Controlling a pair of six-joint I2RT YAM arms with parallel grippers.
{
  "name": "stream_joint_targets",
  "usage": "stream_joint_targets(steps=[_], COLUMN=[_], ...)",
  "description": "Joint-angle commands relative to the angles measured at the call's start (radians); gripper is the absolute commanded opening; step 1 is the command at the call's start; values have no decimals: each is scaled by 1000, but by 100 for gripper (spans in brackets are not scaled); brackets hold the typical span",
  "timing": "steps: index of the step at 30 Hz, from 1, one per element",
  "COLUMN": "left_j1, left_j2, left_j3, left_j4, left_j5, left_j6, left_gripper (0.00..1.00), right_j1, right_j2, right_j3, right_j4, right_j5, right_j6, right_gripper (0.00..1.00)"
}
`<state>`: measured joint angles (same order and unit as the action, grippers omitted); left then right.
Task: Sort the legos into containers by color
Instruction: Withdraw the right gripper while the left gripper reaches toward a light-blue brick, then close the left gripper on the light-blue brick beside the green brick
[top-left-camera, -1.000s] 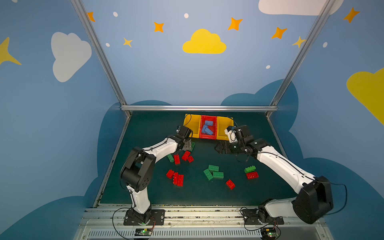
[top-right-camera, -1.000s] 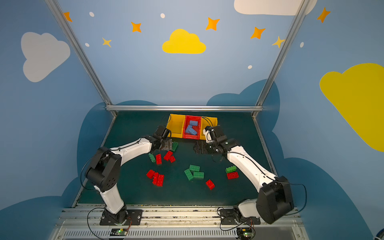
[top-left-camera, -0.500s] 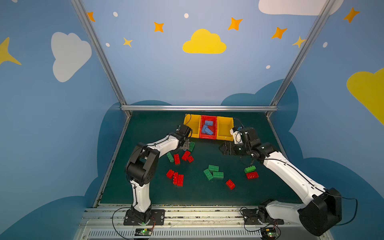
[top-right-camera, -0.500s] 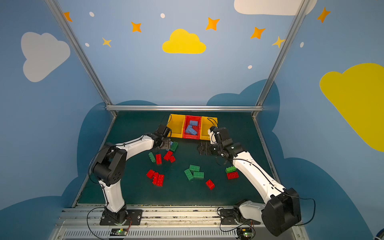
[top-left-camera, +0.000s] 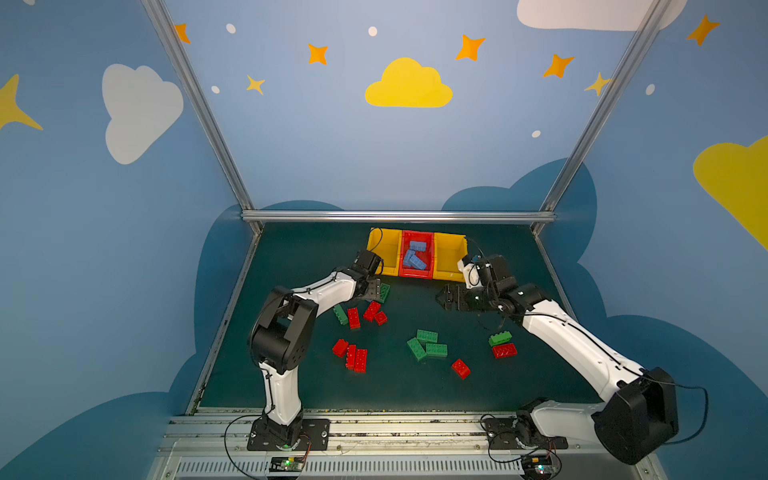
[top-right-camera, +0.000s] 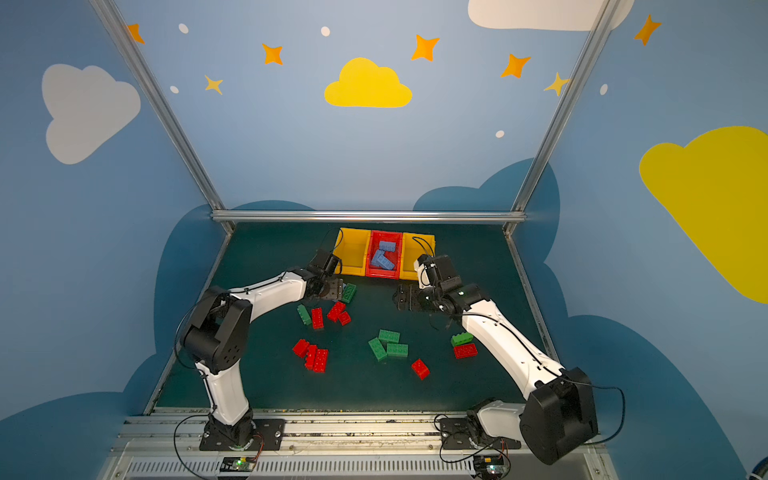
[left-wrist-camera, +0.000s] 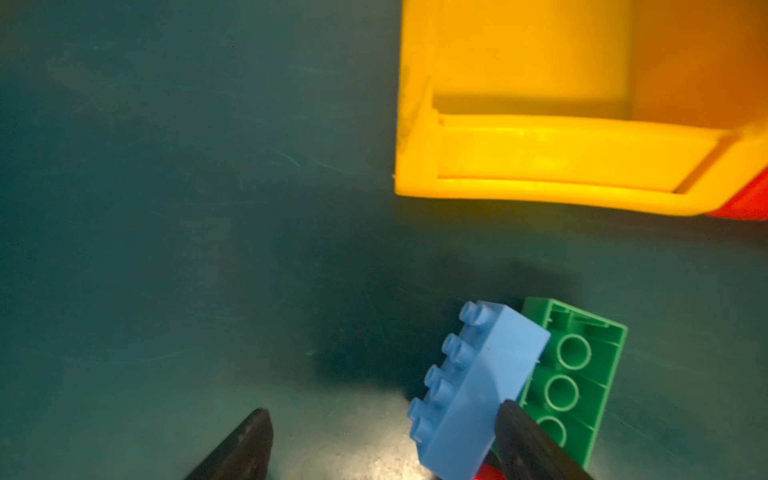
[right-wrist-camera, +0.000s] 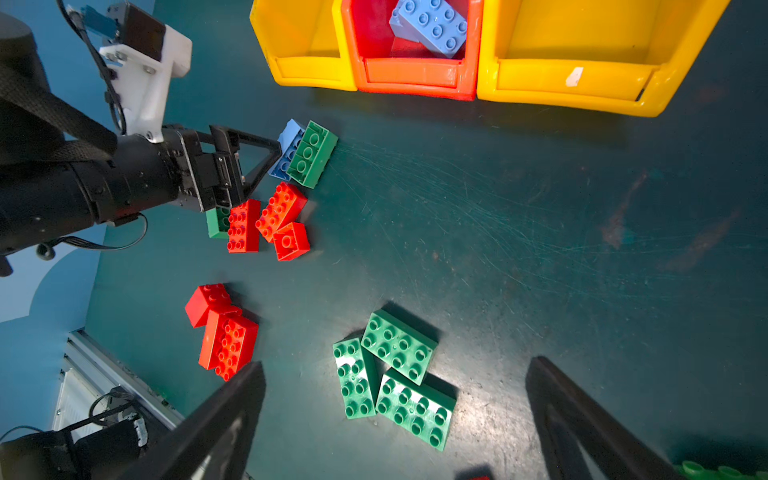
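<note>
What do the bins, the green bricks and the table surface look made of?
Yellow bins and red bin: moulded hard plastic, glossy; highlights along the rounded rims.
Green bricks: rigid plastic, smooth with a slight sheen; crisp moulded studs.
Table surface: dark green matte sheet, finely scratched and scuffed; perhaps rubber or vinyl, hard to tell.

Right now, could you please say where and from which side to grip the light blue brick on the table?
Grip the light blue brick across its studded face and opposite face, from above. It lies on its side, studs away from the overturned green brick touching it, so one finger of the open left gripper probably must enter that seam.
</note>
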<state>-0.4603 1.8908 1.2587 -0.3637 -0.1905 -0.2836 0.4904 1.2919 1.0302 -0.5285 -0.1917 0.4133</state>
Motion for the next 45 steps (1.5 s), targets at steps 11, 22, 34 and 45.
stream_joint_targets(steps=[11,22,34,45], left_j1=[3,6,6,6], left_j2=[68,114,171,170], left_j3=[62,106,156,181], left_j4=[-27,-43,-60,-112], left_j5=[21,29,57,46], left_j6=[26,32,21,-6], left_gripper=[79,69,43,26], right_j1=[-3,-3,-6,-12], right_j2=[-3,-10,-43,-83], right_j3=[51,39,29,1], right_j4=[-45,-48,-54,-56], right_j5=[13,26,40,49], right_j6=[2,-3,-4,-3], right_gripper=[96,96,96,96])
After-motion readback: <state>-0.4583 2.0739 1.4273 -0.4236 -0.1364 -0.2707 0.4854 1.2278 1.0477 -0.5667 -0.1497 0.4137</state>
